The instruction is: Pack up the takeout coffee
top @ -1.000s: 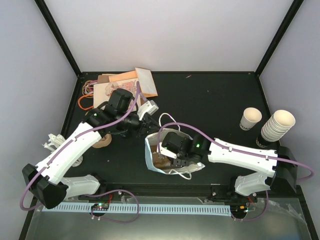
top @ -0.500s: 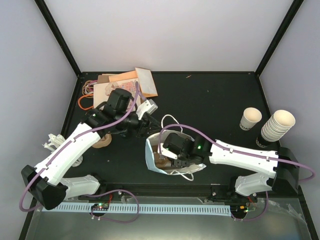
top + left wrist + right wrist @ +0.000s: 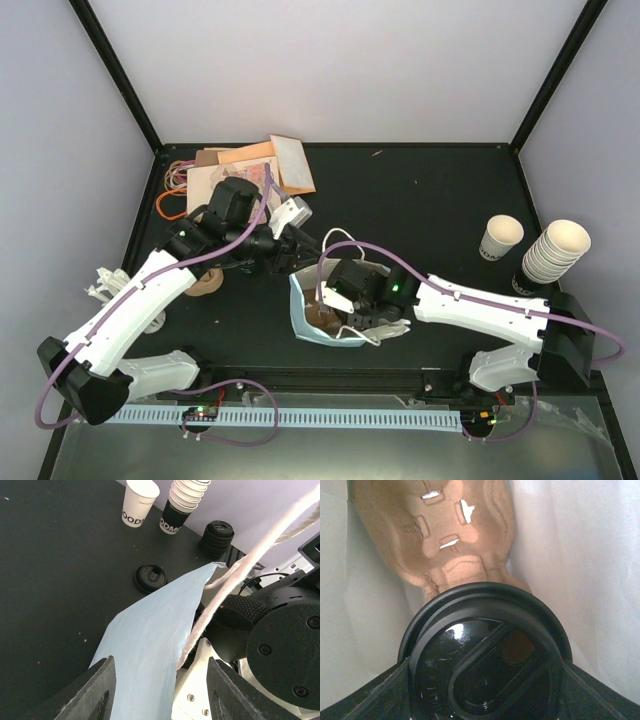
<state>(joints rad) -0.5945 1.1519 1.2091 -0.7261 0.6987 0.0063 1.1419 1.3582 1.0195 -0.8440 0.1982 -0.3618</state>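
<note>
takeout coffee (image 3: pixel 485 655) fills the lower middle of the right wrist view, black lid up, inside the pale blue bag (image 3: pixel 145 645), just above the pulp carrier (image 3: pixel 455 540) on the bag floor. right tool (image 3: pixel 486 680) is grasping it: one finger on each side of the lid rim, both touching. Gripping at the rim likely keeps the cup upright for lowering into a carrier well; cup body hidden under the lid, so can't tell if the base is seated yet. Bag walls are close on both sides of the lid, little side room, and the only free path is straight up through the mouth. left tool (image 3: pixel 160 662) is at the bag's upper edge, released: jaws apart, blue wall lying loose between them, not pinched. rope handle (image 3: pixel 240 565) runs diagonally across the upper right of that view, close to the right arm, a snag risk on withdrawal. Outside the bag the worktop (image 3: pixel 60 555) is mostly bare dark surface. A loose lid (image 3: pixel 150 576) lies just beyond the bag corner, with a single cup (image 3: pixel 140 495) and stacked cups (image 3: pixel 187 500) at the top edge, well apart from the bag.
</note>
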